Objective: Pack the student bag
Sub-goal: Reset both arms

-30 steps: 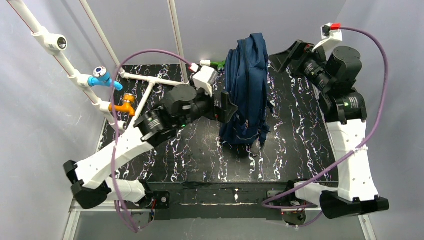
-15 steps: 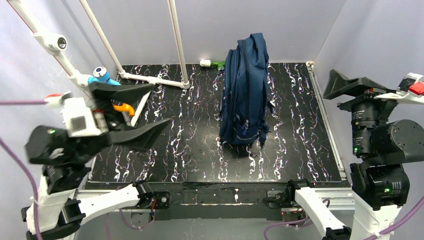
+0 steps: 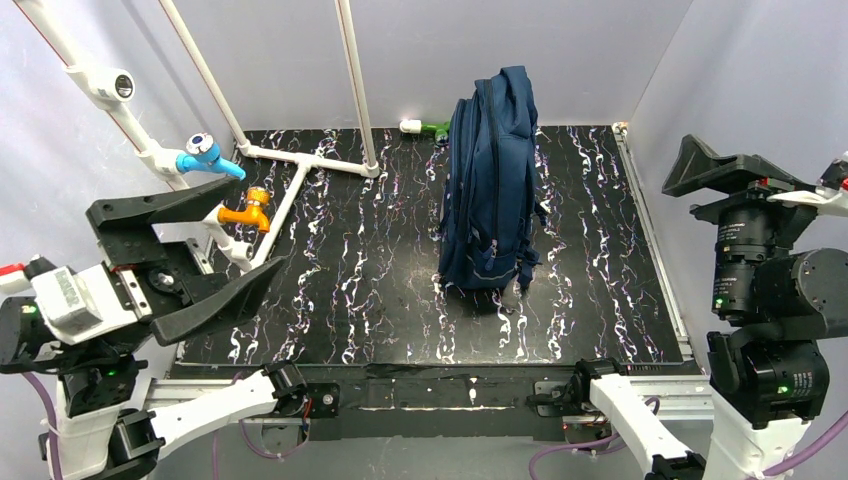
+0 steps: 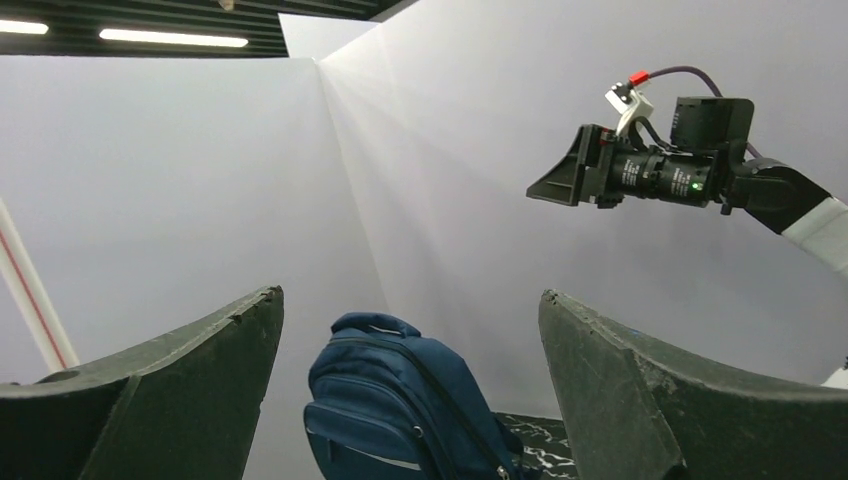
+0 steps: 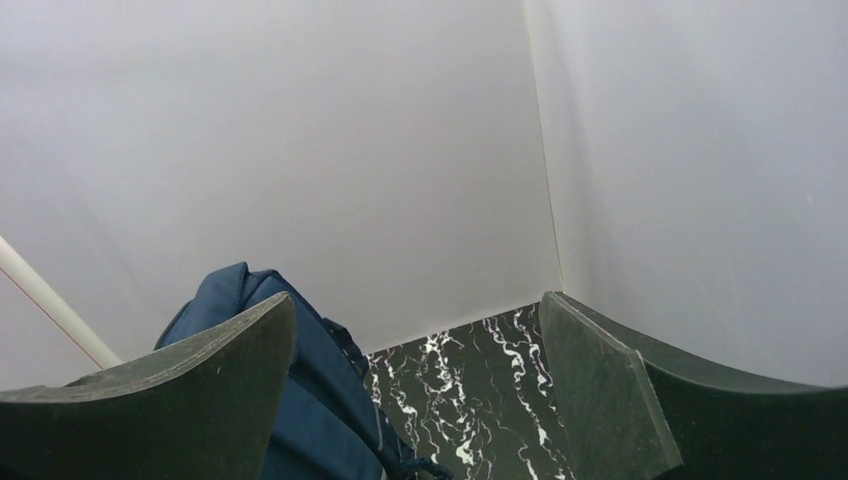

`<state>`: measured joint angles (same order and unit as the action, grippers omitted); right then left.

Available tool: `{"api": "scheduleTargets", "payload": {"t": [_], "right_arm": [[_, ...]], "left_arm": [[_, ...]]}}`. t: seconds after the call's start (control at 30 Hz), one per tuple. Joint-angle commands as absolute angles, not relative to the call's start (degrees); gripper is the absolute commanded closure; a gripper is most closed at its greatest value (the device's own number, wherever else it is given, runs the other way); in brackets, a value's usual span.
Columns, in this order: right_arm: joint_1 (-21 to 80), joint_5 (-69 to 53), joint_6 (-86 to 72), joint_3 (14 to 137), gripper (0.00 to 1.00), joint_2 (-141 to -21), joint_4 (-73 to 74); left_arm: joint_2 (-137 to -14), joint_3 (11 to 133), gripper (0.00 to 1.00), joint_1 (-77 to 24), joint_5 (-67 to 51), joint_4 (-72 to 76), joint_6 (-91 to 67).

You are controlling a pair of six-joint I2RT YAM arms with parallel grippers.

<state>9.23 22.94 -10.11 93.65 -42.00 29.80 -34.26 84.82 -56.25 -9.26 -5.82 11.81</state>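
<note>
At the near corners of the bench (image 3: 350, 300), the left hand (image 4: 410, 295) and right hand (image 5: 417, 300) hung raised, fingers spread wide, holding nothing. Farther back, the bag (image 3: 490, 190) stood upright right of mid-bench, well apart from both hands.

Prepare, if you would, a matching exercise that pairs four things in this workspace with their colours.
Things:
A. student bag
B. farther tap on the white pipe frame
C. nearer tap on that frame
D. small object just left of the bag, at the far edge

Colours:
1. orange
2. green and white
3. navy blue
4. light blue

Pairs: A-3, B-4, C-1, D-2
</note>
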Motion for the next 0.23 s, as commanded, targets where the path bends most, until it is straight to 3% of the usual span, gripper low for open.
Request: {"api": "scheduleTargets", "payload": {"t": [0.0,0.2], "right_arm": [[9.14,23.91,-9.23,95.55,0.02,-41.59,25.67],[9.14,22.26,-9.49,92.93,0.00,-40.84,24.46]], "left_arm": [[-32.85,85.20,0.02,-55.99,-6.62,-2.45,14.68],[-31.65,85.02,0.01,-55.99,-4.61,-2.56,14.34]]}}
